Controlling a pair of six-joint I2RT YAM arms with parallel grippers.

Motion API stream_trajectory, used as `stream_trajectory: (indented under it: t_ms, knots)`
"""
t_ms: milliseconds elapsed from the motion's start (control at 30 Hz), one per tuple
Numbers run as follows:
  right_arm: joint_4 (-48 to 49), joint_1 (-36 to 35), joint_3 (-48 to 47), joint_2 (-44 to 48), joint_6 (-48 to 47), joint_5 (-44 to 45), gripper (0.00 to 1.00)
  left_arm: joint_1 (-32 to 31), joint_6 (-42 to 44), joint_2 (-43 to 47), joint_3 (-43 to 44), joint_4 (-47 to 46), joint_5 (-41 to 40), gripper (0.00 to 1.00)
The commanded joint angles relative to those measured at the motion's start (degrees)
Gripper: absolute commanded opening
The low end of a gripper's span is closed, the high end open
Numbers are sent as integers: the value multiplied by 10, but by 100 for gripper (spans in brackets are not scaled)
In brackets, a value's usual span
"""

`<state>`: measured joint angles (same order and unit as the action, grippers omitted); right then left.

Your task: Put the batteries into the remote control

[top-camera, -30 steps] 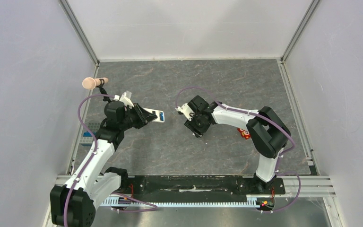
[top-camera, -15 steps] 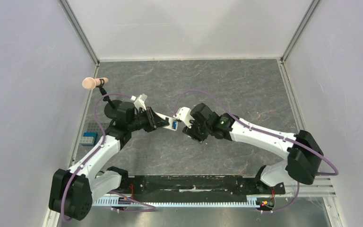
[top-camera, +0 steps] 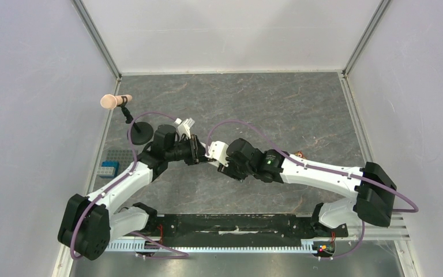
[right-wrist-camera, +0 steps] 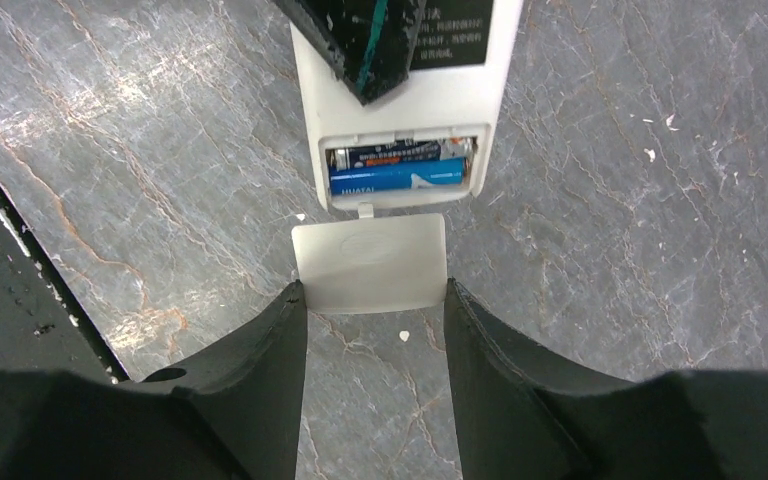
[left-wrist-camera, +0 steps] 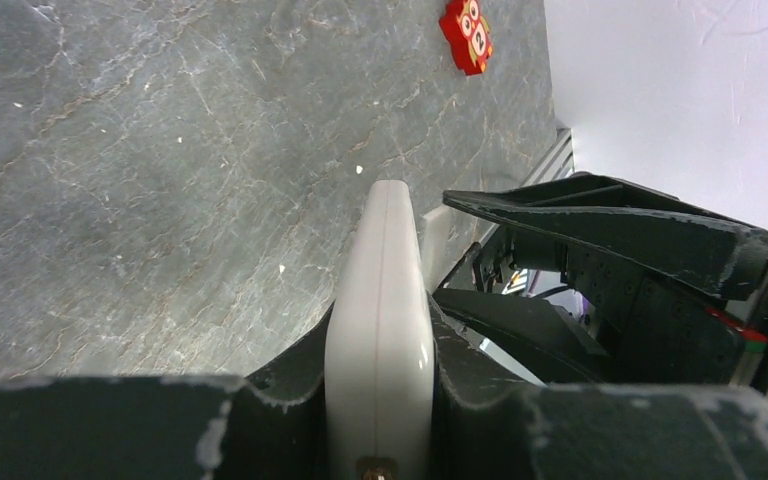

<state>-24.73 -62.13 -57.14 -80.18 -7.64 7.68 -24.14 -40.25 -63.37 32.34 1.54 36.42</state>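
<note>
My left gripper is shut on the remote control, which shows edge-on and white between the jaws. In the right wrist view the remote control shows its white back with the compartment uncovered. Two batteries lie side by side in it, a dark one and a blue one. My right gripper is shut on the small white cover piece, held just below the compartment's open end. In the top view the left gripper and the right gripper meet above the table's middle.
An orange owl-faced square lies on the grey table, partly under the right arm. A peach-tipped stick on a black stand and a blue block tray sit at the left edge. Grey walls enclose the table.
The left arm has swung right with the remote and the right arm has reached left. The two grippers, apart before, now meet at the middle.
</note>
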Motion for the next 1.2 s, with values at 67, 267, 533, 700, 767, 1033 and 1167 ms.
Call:
stream_trajectory:
  t_ms: [67,267,533,700,767,1033,1167]
  knots:
    - [38,-8,-27,-8,5,26,36,-15,42,1,26,-7,22,2]
    - [50,-8,-29,-3,12,31,36,-20,48,0,29,3,17,2]
    - [55,-8,-29,-8,11,34,36,-32,56,-4,32,9,19,2]
    - [57,-8,-30,-10,13,41,36,-35,60,-4,32,16,14,2]
    - [57,-8,-29,-10,15,48,36,-36,60,-3,32,16,12,2]
    - [48,-8,-34,-22,19,40,36,-37,62,0,33,18,11,2]
    - [47,-7,-38,-23,18,23,36,-37,61,-1,33,19,5,2]
